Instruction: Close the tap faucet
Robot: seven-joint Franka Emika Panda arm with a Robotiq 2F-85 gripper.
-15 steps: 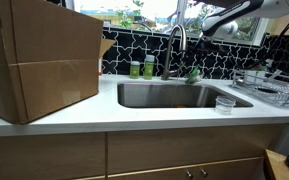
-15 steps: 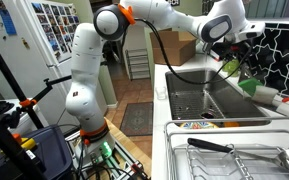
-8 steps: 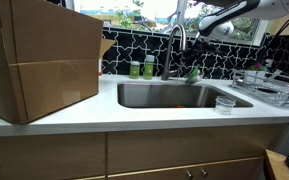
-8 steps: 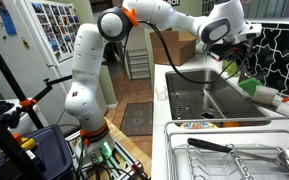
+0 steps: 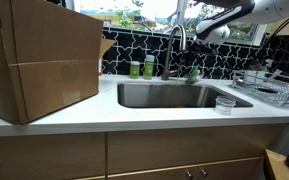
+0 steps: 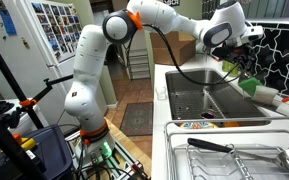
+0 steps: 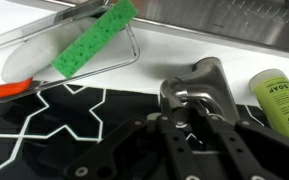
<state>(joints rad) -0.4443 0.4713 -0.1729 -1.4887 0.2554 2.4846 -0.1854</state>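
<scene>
While the black two-finger gripper [image 7: 196,120] rises from the bottom edge of the wrist view, its jaws flank the brushed-silver gooseneck tap faucet [image 7: 199,85] at centre frame; I cannot tell whether they press on the metal. A green-labelled soap bottle [image 7: 281,95] stands at the right edge. At upper left, a green rectangular sponge [image 7: 96,48] lies in a clear plastic tray [image 7: 136,55]. In an exterior view the gripper [image 5: 199,30] hangs at upper right beside the faucet [image 5: 176,45], above the stainless steel sink [image 5: 174,97]. A large brown cardboard box [image 5: 39,60] fills the left.
</scene>
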